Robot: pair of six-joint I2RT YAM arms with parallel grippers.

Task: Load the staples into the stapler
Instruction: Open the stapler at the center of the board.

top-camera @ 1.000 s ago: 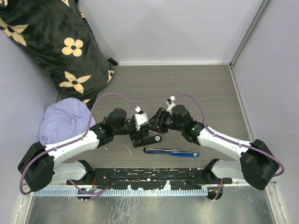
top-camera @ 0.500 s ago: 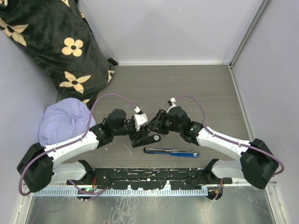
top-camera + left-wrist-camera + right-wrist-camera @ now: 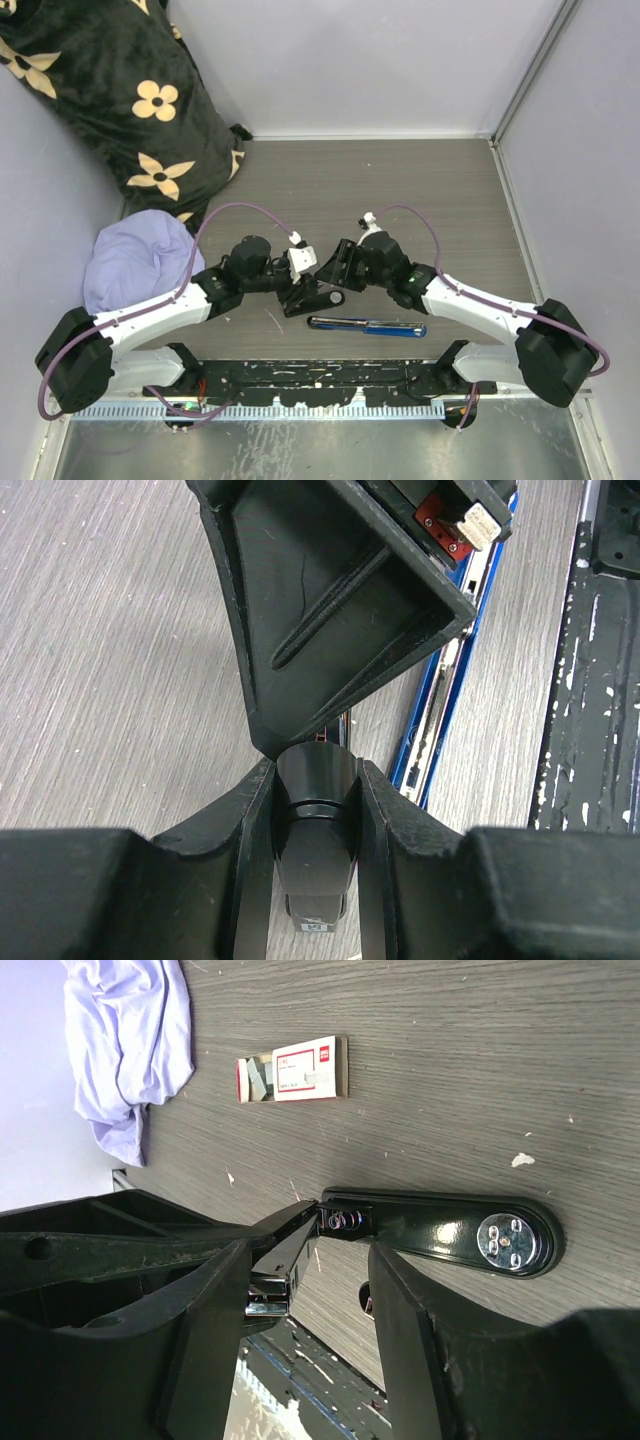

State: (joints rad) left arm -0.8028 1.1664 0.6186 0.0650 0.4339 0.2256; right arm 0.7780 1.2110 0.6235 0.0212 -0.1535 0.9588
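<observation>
Gripping glossy black stapler (image 3: 440, 1230): left tool (image 3: 316, 780) | right tool (image 3: 345, 1248): spread wide | staples (image 3: 300, 1068): flat cardboard box

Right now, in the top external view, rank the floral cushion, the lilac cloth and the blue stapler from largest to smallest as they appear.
1. Floral cushion: largest, even though the frame edge cuts it off.
2. Lilac cloth.
3. Blue stapler: long but thin, clearly the smallest.

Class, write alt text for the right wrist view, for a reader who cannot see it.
A black stapler ends between the spread fingers of the right gripper, over a wooden table. Beyond lie the opened staples box and a lilac cloth.
</observation>
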